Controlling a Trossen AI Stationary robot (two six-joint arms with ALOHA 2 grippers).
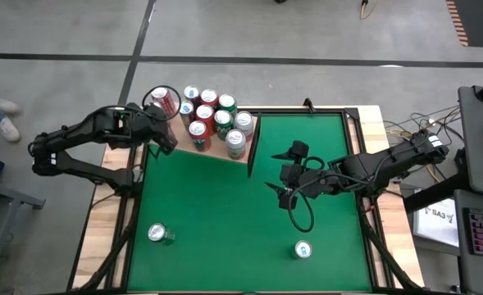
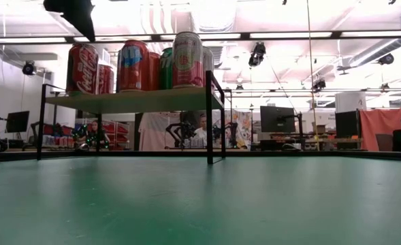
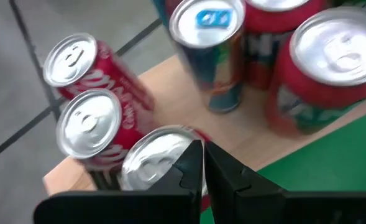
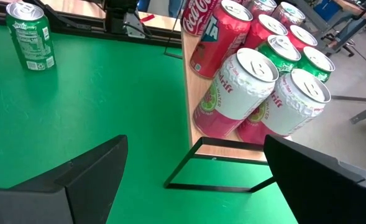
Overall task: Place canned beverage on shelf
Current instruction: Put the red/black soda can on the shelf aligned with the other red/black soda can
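Observation:
The shelf [image 1: 216,154] is a pale wood board on thin dark legs at the table's far left, seen raised in the low view as shelf [image 2: 139,102]. Several cans [image 1: 212,115] stand upright on it, red ones at its left end. My left gripper [image 3: 202,163] is shut with nothing between its fingers, just above the red can [image 3: 155,163] at that end; in the low view my left gripper [image 2: 77,15] hangs over the cans. My right gripper [image 1: 284,176] is open in the air right of the shelf, holding nothing. My left gripper comes slanting down from the table's left with shut fingers, whose tips stand at the rim of the red can's silver top [image 3: 170,149]. Whether they touch the can I cannot tell. The can stands upright on the shelf board [image 3: 257,146].
Two more cans stand on the green table near its front edge: a green one [image 1: 159,234] at the left, also in the right wrist view as green can [image 4: 30,36], and another [image 1: 303,249] at the right. The shelf's dark end frame [image 4: 220,165] faces my right gripper.

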